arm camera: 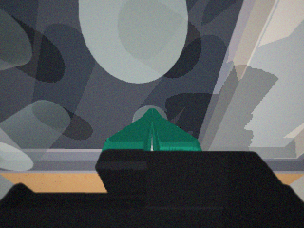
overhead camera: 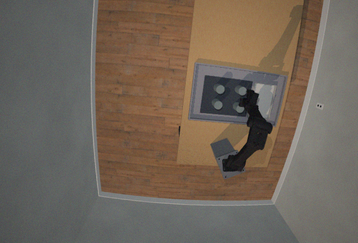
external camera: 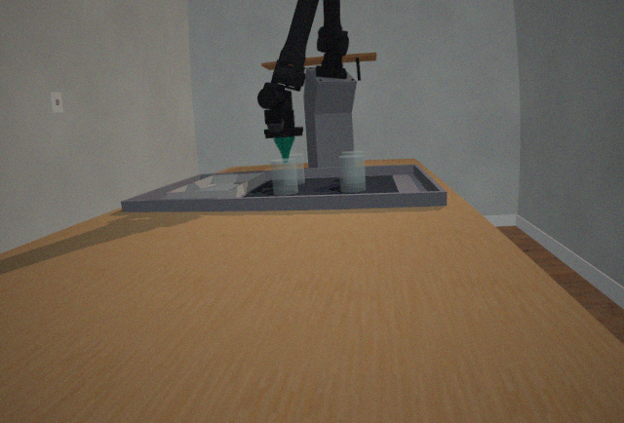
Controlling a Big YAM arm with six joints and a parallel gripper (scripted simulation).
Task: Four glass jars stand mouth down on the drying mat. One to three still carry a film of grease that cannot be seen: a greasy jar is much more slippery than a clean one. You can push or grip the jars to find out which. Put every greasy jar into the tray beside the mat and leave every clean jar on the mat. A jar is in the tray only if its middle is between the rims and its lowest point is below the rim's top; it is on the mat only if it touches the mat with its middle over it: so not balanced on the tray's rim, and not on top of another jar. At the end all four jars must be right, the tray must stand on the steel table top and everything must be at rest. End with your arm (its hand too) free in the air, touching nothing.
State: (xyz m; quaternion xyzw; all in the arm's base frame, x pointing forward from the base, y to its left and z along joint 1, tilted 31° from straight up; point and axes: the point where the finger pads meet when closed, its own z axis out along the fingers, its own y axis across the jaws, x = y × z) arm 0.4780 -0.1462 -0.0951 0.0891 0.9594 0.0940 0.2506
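Four pale glass jars stand upright on the dark mat [overhead camera: 208,84] [external camera: 377,184] [arm camera: 114,104]. The far right jar [overhead camera: 242,90] [external camera: 283,178] [arm camera: 135,62] is just ahead of the fingertips. The near right jar [overhead camera: 239,108] [arm camera: 139,116] is mostly hidden behind the fingers in the wrist view. The far left jar [overhead camera: 220,89] [external camera: 352,176] [arm camera: 11,43] and near left jar [overhead camera: 217,104] [arm camera: 43,123] stand apart. My gripper [external camera: 286,159] [arm camera: 152,113] is shut and empty, pointing down between the two right jars; whether it touches one is unclear. The white tray [overhead camera: 272,101] [arm camera: 287,85] holds no jar.
A raised grey rim [overhead camera: 193,89] [external camera: 302,203] surrounds mat and tray on the wooden table [overhead camera: 245,32] [external camera: 302,307]. The tray's wall stands close to the mat's right edge. The arm [overhead camera: 257,139] [external camera: 302,20] reaches over the near right corner and shades part of the tray.
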